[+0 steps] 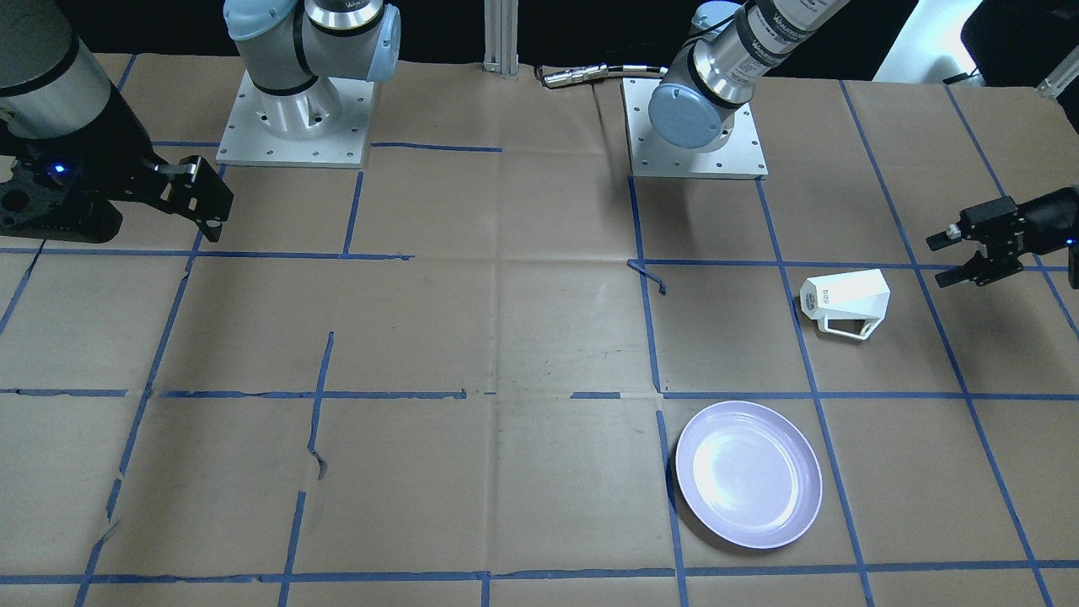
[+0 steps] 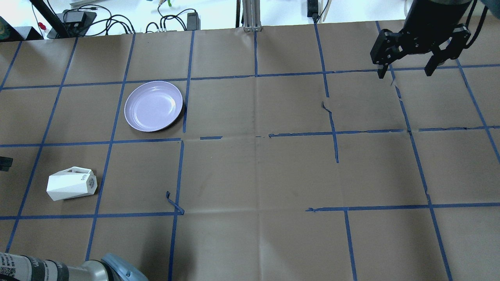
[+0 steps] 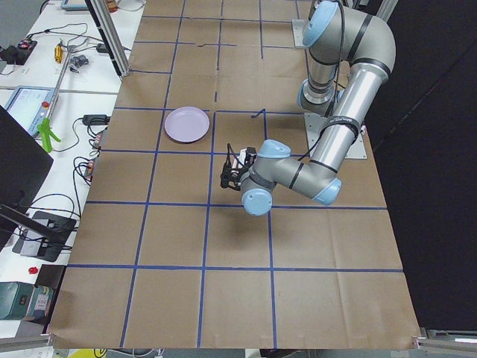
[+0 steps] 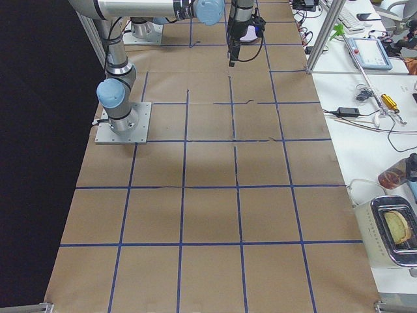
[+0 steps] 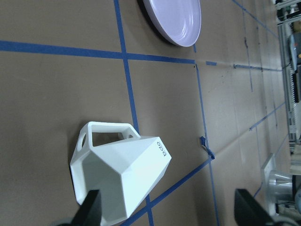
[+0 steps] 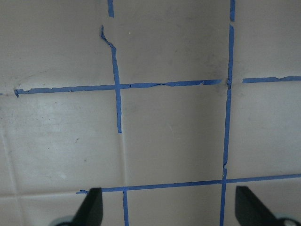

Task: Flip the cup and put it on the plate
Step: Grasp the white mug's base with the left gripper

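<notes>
On paper (image 1: 506,337), sideways white faceted cup (image 1: 847,295)

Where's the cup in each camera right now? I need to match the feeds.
Front-facing: cup on its side, right of centre.
Overhead: cup lower left.
Exterior left: cannot make it out.
Exterior right: not in it.
Left wrist: cup lower centre, close.
Right wrist: not in it.
Shared landmark: the plate, apart from the cup.
</notes>
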`<state>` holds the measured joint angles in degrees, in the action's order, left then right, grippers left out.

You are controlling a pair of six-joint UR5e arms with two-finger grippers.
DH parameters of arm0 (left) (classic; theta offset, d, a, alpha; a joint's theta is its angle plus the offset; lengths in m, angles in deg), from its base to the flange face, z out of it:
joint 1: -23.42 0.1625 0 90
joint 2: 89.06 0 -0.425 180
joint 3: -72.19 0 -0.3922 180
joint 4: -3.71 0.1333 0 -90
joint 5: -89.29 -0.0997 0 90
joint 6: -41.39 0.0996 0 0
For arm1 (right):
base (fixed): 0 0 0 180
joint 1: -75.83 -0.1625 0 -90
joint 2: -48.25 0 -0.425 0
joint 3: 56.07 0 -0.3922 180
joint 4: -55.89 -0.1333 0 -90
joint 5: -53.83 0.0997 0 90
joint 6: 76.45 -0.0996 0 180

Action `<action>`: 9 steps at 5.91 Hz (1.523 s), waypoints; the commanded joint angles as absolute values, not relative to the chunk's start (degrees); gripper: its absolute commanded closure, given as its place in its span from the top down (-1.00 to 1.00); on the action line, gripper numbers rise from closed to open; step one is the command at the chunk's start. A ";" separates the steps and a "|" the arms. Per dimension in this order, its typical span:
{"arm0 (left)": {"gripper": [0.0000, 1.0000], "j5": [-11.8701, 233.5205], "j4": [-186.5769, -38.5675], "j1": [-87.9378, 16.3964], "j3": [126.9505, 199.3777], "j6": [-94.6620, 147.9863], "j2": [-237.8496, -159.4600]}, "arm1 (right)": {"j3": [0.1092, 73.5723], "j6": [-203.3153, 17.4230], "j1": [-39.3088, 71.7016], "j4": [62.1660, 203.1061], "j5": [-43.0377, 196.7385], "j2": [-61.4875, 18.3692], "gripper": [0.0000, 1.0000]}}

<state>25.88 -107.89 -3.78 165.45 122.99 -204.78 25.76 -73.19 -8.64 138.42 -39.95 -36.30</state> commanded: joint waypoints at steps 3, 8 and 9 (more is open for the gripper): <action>0.94 30.39 -116.85 -0.92 165.71 129.71 -215.77 | 25.76 -73.19 -8.63 138.51 -39.95 -36.30 1.00; -0.90 33.31 -121.19 -0.92 165.71 130.16 -218.17 | 25.76 -73.19 -8.63 138.51 -39.95 -36.30 1.00; -1.00 33.65 -121.36 -0.92 165.54 130.08 -218.17 | 25.76 -73.19 -8.63 138.42 -39.95 -36.30 1.00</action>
